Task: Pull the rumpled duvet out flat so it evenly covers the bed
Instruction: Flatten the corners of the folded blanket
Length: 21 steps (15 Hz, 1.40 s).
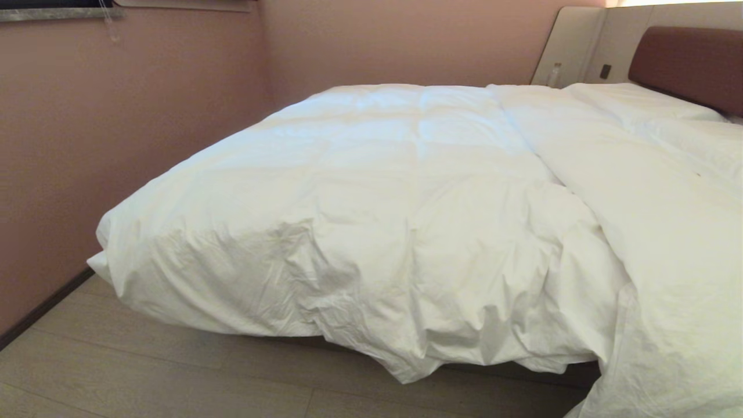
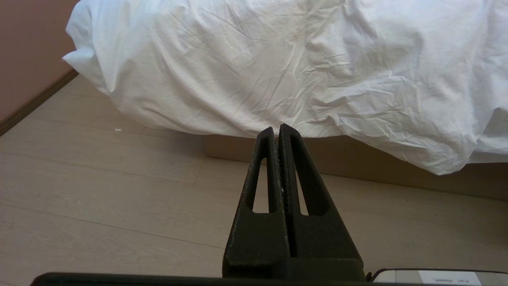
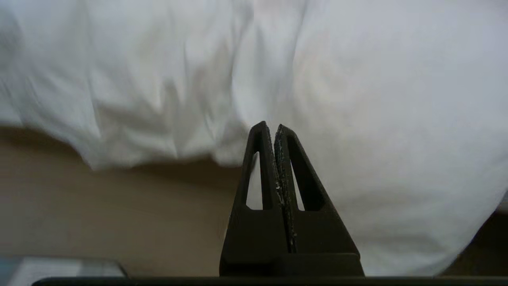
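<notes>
Duvet [image 1: 371, 191] bunched on bed [image 2: 357, 163], foot edge hanging crumpled over the base toward the floor [image 1: 145, 371]. Folded ridge running up the middle, right half piled over and spilling low at near right corner. Pillows [image 1: 667, 110] near headboard [image 1: 691, 64], top right.

Left end effector [image 2: 278, 129] pinched fully closed, holding nothing, aimed at the hanging hem, clear of cloth. Right end effector [image 3: 270, 127] likewise closed and empty, near the drooping right fold; contact not clear.

Step in hand, judged: reach-in before first grasp. To do well: open wide first, pinch a thick bite of the hem near a corner, not a thin crease. Pull outward and level, along the bed edge, away from the ridge. Best spread both grips well apart for even tension. Risk: thin pinch slipping, or dragging the whole duvet off the bed.
</notes>
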{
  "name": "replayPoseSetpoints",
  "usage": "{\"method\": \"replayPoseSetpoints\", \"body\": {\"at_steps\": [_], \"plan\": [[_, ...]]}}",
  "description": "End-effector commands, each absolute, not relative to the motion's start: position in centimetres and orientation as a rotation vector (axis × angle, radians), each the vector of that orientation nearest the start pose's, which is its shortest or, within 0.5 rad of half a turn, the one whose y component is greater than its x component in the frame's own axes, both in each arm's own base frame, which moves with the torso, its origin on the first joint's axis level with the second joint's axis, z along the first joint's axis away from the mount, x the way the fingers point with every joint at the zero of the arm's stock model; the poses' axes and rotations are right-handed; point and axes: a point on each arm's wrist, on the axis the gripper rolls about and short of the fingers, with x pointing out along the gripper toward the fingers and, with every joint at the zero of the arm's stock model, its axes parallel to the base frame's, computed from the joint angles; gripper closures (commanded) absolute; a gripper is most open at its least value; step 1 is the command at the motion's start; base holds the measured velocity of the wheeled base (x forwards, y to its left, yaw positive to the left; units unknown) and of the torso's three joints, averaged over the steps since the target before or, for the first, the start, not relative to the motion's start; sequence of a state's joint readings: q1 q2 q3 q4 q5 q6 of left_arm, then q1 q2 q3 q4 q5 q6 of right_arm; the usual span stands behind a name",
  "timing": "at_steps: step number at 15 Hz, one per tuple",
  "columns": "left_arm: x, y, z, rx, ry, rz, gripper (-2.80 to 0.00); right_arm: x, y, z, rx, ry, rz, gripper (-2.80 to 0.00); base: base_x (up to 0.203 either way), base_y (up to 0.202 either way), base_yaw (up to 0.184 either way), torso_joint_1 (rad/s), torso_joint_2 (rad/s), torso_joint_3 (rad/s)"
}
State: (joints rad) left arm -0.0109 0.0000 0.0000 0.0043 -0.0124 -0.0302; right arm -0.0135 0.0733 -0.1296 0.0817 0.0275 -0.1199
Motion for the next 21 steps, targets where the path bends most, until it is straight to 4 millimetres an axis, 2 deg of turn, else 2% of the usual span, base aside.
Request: {"method": "replayPoseSetpoints", "body": {"at_steps": [1, 2, 4, 6, 8, 10, 12, 14, 17, 21], "plan": [[-2.3, 0.0, 7.5, -0.031, 0.005, -0.023, 0.0, -3.1, 0.1, 13.6, -0.096, -0.027, 0.013, 0.0, 0.0, 0.0, 0.0, 0.0, 0.0, 0.0], [-2.3, 0.0, 7.5, -0.031, 0.005, -0.023, 0.0, -3.0, 0.1, 15.4, -0.088, -0.03, 0.013, 0.0, 0.0, 0.0, 0.0, 0.0, 0.0, 0.0], [-2.3, 0.0, 7.5, -0.031, 0.005, -0.023, 0.0, -1.2, 0.1, 18.3, -0.106, 0.038, 0.013, 0.0, 0.0, 0.0, 0.0, 0.0, 0.0, 0.0], [-2.3, 0.0, 7.5, -0.031, 0.005, -0.023, 0.0, 2.8, 0.0, 20.1, -0.196, 0.184, 0.022, 0.0, 0.0, 0.0, 0.0, 0.0, 0.0, 0.0], [-2.3, 0.0, 7.5, -0.031, 0.005, -0.023, 0.0, 7.7, -0.1, 20.3, -0.325, 0.332, 0.047, 0.0, 0.0, 0.0, 0.0, 0.0, 0.0, 0.0], [-2.3, 0.0, 7.5, -0.031, 0.005, -0.023, 0.0, 11.4, -0.2, 19.8, -0.426, 0.436, 0.085, 0.0, 0.0, 0.0, 0.0, 0.0, 0.0, 0.0], [-2.3, 0.0, 7.5, -0.031, 0.005, -0.023, 0.0, 15.0, -0.1, 18.4, -0.542, 0.548, 0.185, 0.0, 0.0, 0.0, 0.0, 0.0, 0.0, 0.0], [-2.3, 0.0, 7.5, -0.031, 0.005, -0.023, 0.0, 17.2, 0.1, 16.8, -0.657, 0.621, 0.301, 0.0, 0.0, 0.0, 0.0, 0.0, 0.0, 0.0], [-2.3, 0.0, 7.5, -0.031, 0.005, -0.023, 0.0, 18.3, 0.9, 14.6, -0.822, 0.697, 0.411, 0.0, 0.0, 0.0, 0.0, 0.0, 0.0, 0.0], [-2.3, 0.0, 7.5, -0.031, 0.005, -0.023, 0.0, 19.3, 1.0, 12.9, -0.964, 0.776, 0.46, 0.0, 0.0, 0.0, 0.0, 0.0, 0.0, 0.0]]}}
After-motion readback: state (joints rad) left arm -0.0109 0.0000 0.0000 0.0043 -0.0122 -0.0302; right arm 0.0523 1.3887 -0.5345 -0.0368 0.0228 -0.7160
